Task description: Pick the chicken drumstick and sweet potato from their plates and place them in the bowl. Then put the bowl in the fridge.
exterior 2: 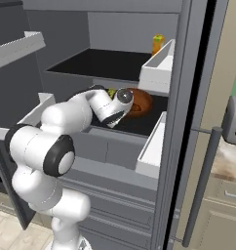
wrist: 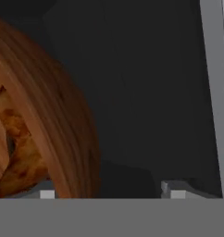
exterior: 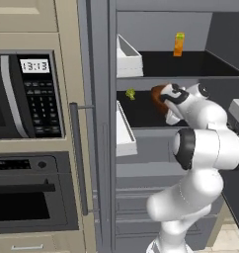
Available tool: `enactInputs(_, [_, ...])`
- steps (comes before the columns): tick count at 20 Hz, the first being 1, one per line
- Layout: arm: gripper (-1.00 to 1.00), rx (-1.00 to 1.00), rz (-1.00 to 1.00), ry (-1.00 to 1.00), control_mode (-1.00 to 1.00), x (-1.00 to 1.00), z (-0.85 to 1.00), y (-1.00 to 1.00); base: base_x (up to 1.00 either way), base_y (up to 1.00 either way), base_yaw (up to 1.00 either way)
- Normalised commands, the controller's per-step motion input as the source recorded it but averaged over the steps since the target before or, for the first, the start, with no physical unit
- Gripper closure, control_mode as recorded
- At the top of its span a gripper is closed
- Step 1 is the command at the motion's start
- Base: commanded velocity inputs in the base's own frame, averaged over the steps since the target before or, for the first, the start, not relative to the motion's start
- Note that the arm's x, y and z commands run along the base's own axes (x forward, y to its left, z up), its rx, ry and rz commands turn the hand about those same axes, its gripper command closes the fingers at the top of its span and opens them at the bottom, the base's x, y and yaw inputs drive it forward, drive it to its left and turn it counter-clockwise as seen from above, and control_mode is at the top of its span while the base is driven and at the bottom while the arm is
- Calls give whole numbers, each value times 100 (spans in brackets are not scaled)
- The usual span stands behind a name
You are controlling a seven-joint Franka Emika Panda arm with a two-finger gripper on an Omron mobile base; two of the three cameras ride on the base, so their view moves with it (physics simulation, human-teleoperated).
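The fridge [exterior: 111, 148] [exterior 2: 178, 122] stands open with my arm reaching onto its middle shelf. There the dark reddish-brown bowl [exterior: 158, 93] [exterior 2: 140, 102] [wrist: 63, 115] is tipped up steeply over the black shelf floor. Mottled brown food [wrist: 14, 152] lies inside it; I cannot tell the chicken drumstick from the sweet potato. My gripper [wrist: 109, 193] is open, its fingertips [wrist: 175, 190] wide apart at the bowl's near rim, with the rim close to the left one. The plates are out of view.
An orange carton [exterior: 179, 44] [exterior 2: 158, 45] stands on the upper shelf. A small green item [exterior: 130, 94] [exterior 2: 111, 93] lies beside the bowl. White door bins [exterior: 127, 59] [exterior 2: 151, 146] flank the opening. A microwave [exterior: 22, 94] and oven [exterior: 27, 197] are left; a toaster [exterior 2: 234, 119] is right.
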Motion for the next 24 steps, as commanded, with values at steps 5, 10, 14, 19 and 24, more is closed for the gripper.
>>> enactInputs(5, [-100, 2, 0, -5, -100, -29, 9, 11, 0, 0, 0])
enactInputs(10, [-100, -6, -1, 7, -100, -45, 19, 17, 0, 0, 0])
enactInputs(14, [-100, -14, -1, 12, -100, -32, 38, 19, 0, 0, 0])
enactInputs(19, [-100, -11, 0, 7, -100, -37, 42, 17, 0, 0, 0])
enactInputs(24, [-100, -11, 0, 19, -100, -61, 29, 2, 0, 0, 0])
